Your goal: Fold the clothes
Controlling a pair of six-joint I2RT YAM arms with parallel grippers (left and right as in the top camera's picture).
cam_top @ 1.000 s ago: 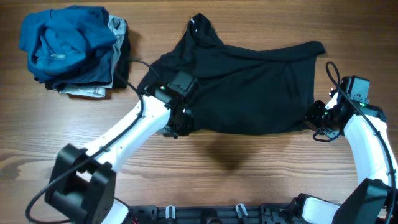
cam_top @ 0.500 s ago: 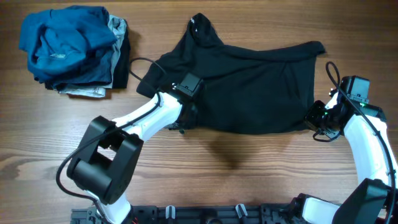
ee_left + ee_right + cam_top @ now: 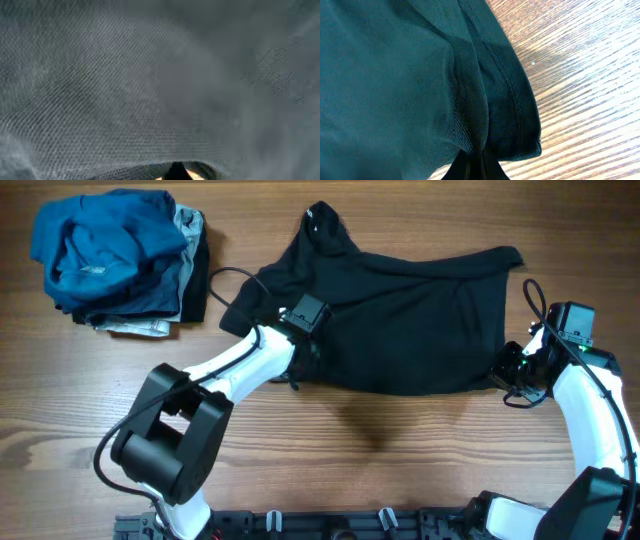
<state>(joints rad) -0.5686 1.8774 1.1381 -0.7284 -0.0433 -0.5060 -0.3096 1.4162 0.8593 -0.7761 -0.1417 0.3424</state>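
A black garment (image 3: 400,310) lies spread on the wooden table, with a hood-like end pointing to the far side. My left gripper (image 3: 298,370) is at its near left corner. In the left wrist view the black fabric (image 3: 150,75) fills almost the whole frame, and only the joined dark fingertips (image 3: 175,172) show at the bottom, shut on the cloth. My right gripper (image 3: 507,378) is shut on the near right corner. The right wrist view shows its fingers (image 3: 475,165) pinching the hemmed, bunched edge (image 3: 485,100) just above the table.
A pile of folded and crumpled clothes (image 3: 110,250), blue on top with grey and dark pieces beneath, sits at the far left. Bare wooden table (image 3: 380,440) lies in front of the garment. A black cable (image 3: 225,280) loops near the left arm.
My left arm has swung to the right and pushed its gripper slightly farther in at the garment's near left corner. The right arm and the garment's outline have hardly moved.
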